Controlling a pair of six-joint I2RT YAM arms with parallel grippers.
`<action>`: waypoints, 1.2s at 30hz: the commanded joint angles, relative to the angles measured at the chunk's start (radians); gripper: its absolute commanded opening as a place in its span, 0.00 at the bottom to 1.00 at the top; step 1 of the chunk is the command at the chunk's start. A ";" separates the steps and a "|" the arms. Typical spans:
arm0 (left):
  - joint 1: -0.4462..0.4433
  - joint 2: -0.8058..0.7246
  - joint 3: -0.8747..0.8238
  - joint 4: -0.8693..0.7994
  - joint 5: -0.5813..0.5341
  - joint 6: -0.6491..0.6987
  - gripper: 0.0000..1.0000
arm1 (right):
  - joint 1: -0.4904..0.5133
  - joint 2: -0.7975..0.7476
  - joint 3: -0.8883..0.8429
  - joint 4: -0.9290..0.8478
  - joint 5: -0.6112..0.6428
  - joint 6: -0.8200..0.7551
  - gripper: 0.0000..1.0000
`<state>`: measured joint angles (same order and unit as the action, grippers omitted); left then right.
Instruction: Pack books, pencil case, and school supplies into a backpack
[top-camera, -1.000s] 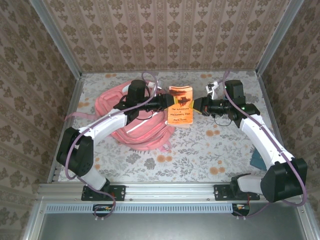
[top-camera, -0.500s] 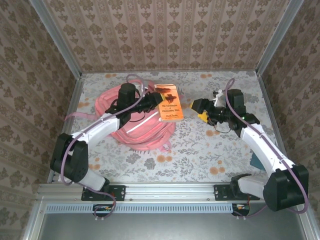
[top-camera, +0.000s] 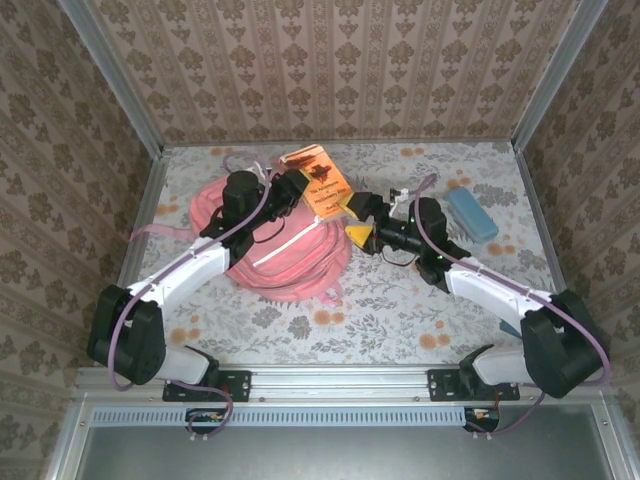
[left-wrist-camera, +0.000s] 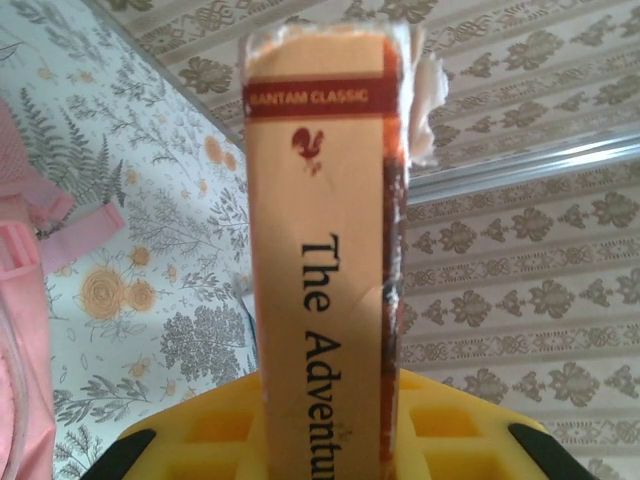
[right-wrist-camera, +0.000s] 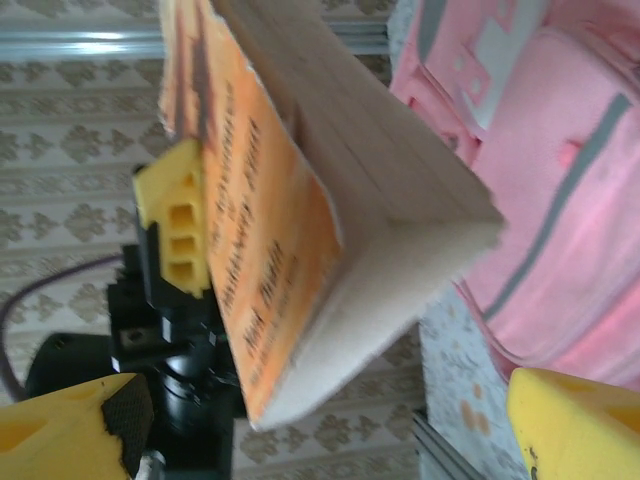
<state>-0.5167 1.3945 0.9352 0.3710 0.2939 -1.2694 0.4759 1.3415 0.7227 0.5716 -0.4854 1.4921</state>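
Observation:
An orange paperback book (top-camera: 322, 180) is held up in the air, tilted, above the back right edge of the pink backpack (top-camera: 275, 255). My left gripper (top-camera: 299, 191) is shut on its left edge. In the left wrist view the spine (left-wrist-camera: 320, 240) stands upright between the yellow jaws of that gripper (left-wrist-camera: 325, 445). My right gripper (top-camera: 357, 220) is open just right of the book's lower corner. In the right wrist view its yellow fingertips (right-wrist-camera: 575, 425) stand wide apart, with the book's corner (right-wrist-camera: 300, 300) hanging ahead of them, untouched. The light blue pencil case (top-camera: 470, 213) lies at the back right.
The backpack (right-wrist-camera: 560, 190) lies flat on the floral table left of centre, straps trailing to the left. A small teal object (top-camera: 510, 322) lies by the right arm at the table's right edge. Patterned walls and metal frame posts close in the back and sides.
My right gripper let go of the book, opened wide, then swung left toward it. My left gripper carried the book back and left, tilting it. The pencil case came into view.

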 joint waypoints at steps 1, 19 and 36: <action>-0.009 -0.030 -0.006 0.093 -0.038 -0.072 0.17 | 0.024 0.073 0.036 0.178 0.089 0.131 0.93; -0.020 -0.025 -0.056 0.143 -0.088 -0.147 0.16 | 0.074 0.202 0.036 0.359 0.192 0.225 0.63; 0.004 -0.154 -0.111 -0.267 -0.199 0.036 0.85 | 0.021 0.006 0.068 -0.162 0.264 -0.149 0.16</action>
<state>-0.5262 1.2884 0.8261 0.2707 0.1459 -1.3434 0.5167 1.4322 0.7521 0.5644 -0.2600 1.4910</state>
